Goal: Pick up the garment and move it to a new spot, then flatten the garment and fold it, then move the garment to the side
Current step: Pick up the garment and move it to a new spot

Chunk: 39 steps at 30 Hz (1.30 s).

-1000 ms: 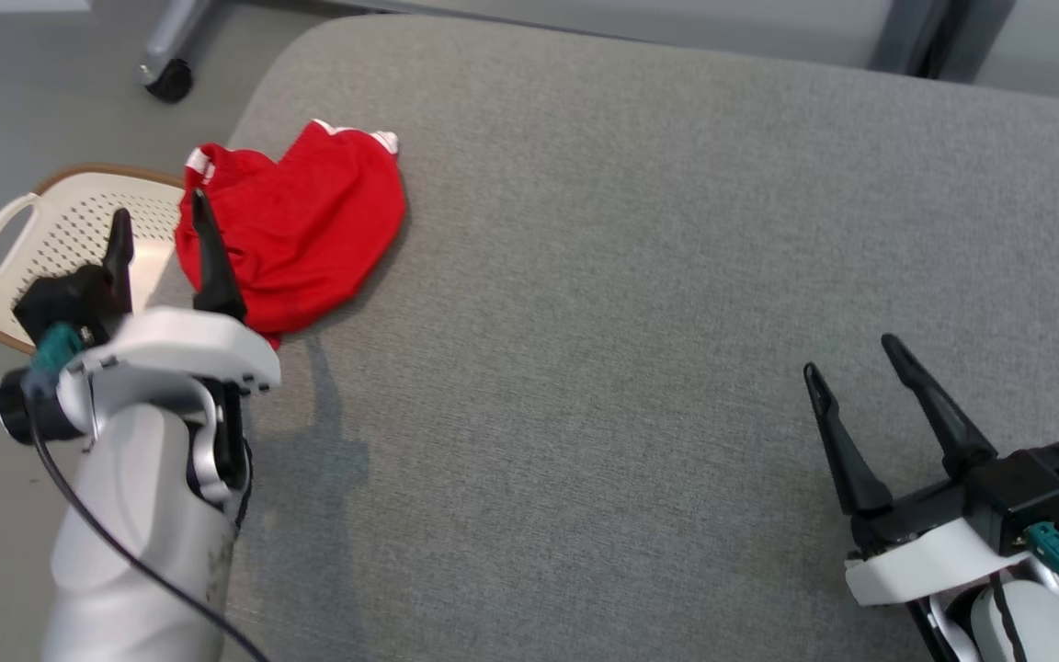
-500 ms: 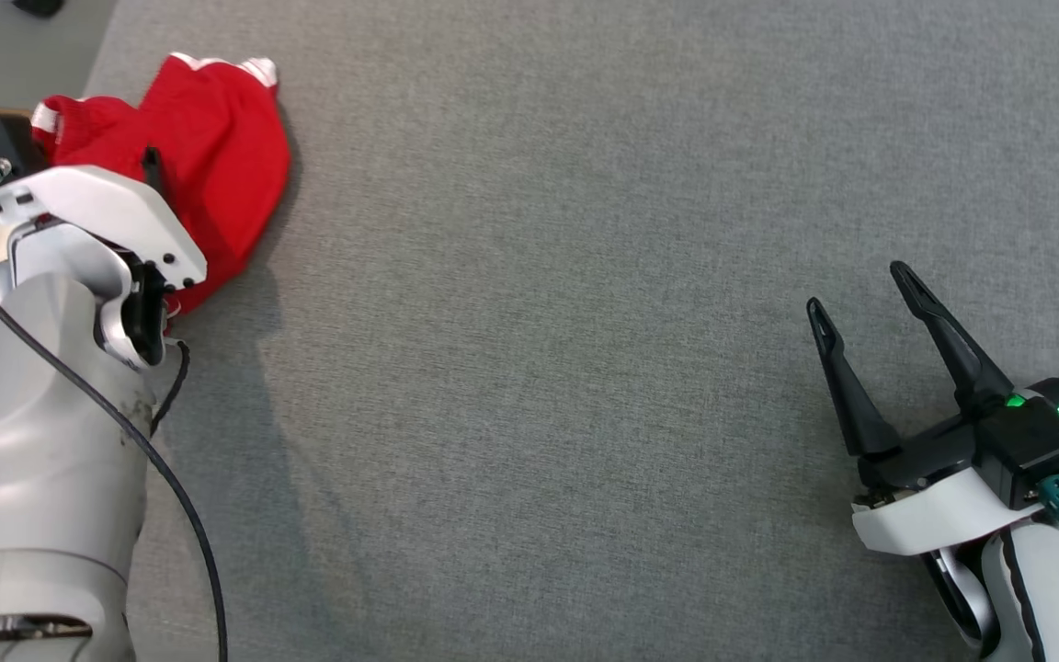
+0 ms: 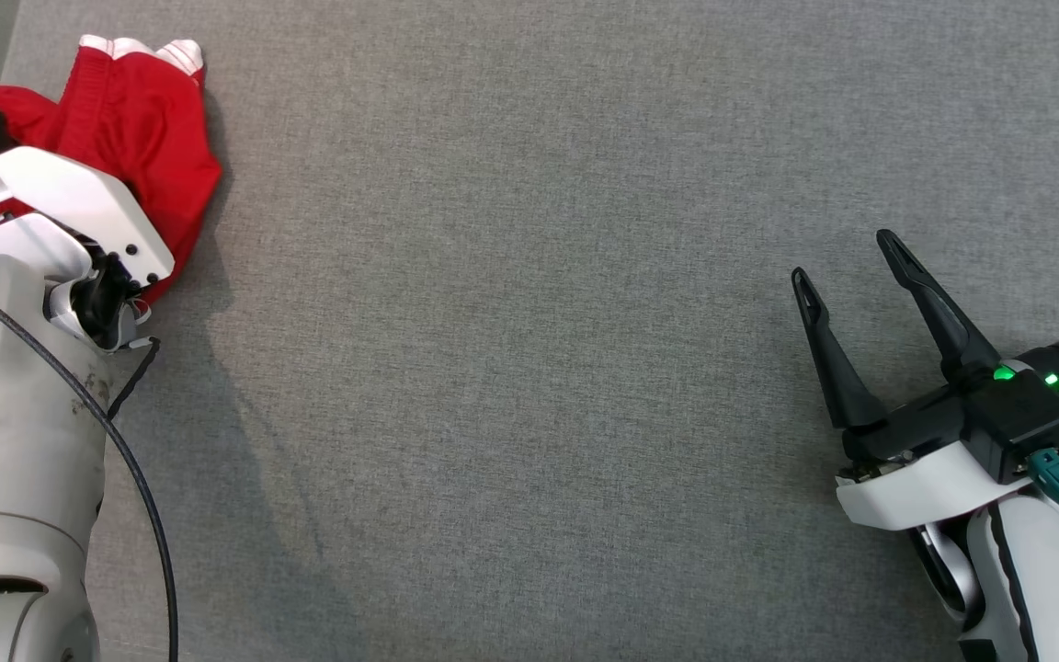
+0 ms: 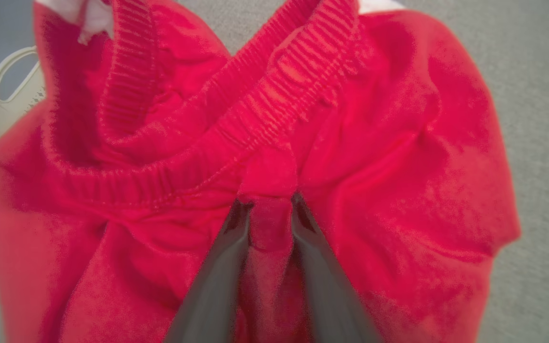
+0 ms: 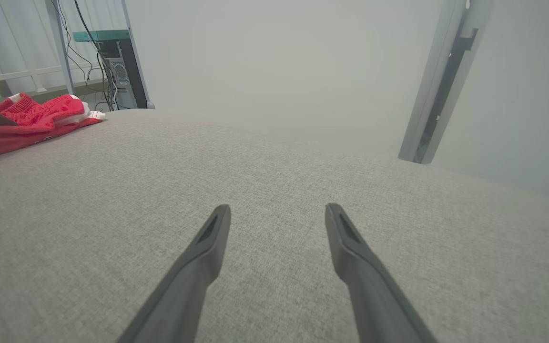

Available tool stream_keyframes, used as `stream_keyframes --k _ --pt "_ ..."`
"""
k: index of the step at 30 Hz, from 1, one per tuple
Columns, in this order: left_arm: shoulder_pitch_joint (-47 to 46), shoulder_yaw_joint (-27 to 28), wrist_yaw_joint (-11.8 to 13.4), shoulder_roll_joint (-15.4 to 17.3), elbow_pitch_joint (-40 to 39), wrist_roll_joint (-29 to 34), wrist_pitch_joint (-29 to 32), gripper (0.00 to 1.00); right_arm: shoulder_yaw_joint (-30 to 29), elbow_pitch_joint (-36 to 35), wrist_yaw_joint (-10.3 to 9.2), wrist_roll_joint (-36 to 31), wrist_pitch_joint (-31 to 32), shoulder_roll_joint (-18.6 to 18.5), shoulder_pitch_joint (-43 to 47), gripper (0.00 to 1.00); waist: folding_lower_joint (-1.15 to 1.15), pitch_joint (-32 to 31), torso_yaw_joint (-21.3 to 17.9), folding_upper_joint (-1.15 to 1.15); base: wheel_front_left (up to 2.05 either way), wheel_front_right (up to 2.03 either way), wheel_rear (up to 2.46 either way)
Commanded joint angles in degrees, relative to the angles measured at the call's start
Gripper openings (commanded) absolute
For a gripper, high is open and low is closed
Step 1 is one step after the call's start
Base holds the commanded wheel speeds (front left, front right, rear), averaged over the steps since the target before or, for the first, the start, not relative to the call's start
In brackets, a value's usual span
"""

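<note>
Red garment (image 3: 157, 138) on grey cushion (image 3: 529, 349)

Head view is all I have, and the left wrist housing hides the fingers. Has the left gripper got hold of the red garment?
Observer: Not yet. In the left wrist view the left gripper is still closing its fingers on a fold of the red garment.
Operator: Where on it?
Observer: Just below the ribbed waistband.
Operator: Anything close by?
Observer: A pale basket shows beyond the garment's edge.
</note>
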Motion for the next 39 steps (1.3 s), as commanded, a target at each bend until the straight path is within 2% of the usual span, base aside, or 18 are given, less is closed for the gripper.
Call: stream_keyframes --k 1,2,10,16,20,22,26,31,39 --pt "0.9 0.0 -0.9 -0.4 0.9 -0.2 -0.8 0.00 -0.4 0.1 -0.02 0.2 0.0 0.1 -0.6 1.00 0.00 -0.2 -0.4 0.00 0.00 0.00 0.00" --pt "1.0 0.8 -1.5 0.1 -0.2 -1.0 -4.9 0.00 -0.5 0.3 -0.02 0.4 0.0 0.4 -0.6 1.00 0.00 -0.7 -0.6 0.00 0.00 0.00 0.00" --pt "4.0 0.8 -3.0 0.1 -1.9 -0.8 -20.8 0.00 -0.4 1.5 -0.02 1.1 0.0 2.8 1.6 1.00 0.00 -6.0 -2.1 0.00 0.00 0.00 0.00" --pt "7.3 -0.5 -3.9 0.1 -3.1 0.5 -28.3 0.00 -0.6 2.0 -0.02 1.8 0.0 4.6 3.7 1.00 0.00 -12.0 -4.5 0.00 0.00 0.00 0.00" --pt "9.5 -1.6 -4.4 -0.1 -6.5 1.8 -29.9 0.00 -1.4 2.1 -0.02 2.2 0.0 5.5 5.3 1.00 0.00 -15.3 -6.4 0.00 0.00 0.00 0.00" --pt "10.8 -2.5 -3.8 -0.3 -8.9 3.0 -30.2 0.00 -2.1 2.0 -0.02 2.3 0.0 5.7 6.2 1.00 0.00 -16.8 -7.4 0.00 0.00 0.00 0.00" --pt "13.8 -3.8 -3.0 -1.7 -14.2 4.5 -30.3 0.00 -2.9 1.9 -0.02 2.4 0.0 6.3 7.7 1.00 0.00 -19.4 -9.7 0.00 0.00 0.00 0.00" --pt "18.2 -6.4 -3.4 -3.8 -20.2 6.1 -30.3 0.00 -3.6 1.5 -0.02 2.6 0.0 6.7 8.7 1.00 0.00 -21.9 -13.9 0.00 0.00 0.00 0.00" --pt "23.8 -12.7 -3.6 -6.0 -29.9 9.1 -26.2 0.00 -4.8 0.6 -0.02 3.0 0.0 7.2 9.6 1.00 0.00 -23.1 -20.8 0.00 0.00 0.00 0.00"
